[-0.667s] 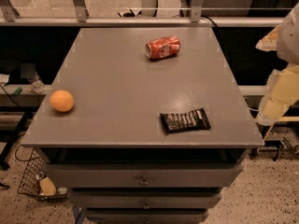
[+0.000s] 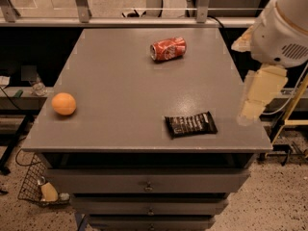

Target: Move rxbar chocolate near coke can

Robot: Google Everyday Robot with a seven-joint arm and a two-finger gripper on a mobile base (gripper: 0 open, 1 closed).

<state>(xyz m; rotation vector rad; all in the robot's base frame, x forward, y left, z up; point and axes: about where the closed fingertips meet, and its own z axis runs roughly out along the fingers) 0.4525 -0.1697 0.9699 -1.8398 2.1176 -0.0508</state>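
Hovering just right of the table is the gripper

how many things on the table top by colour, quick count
red: 1, the coke can
orange: 1, the orange fruit
black: 1, the rxbar chocolate
total: 3
The gripper is by the right edge of the table, apart from all three.
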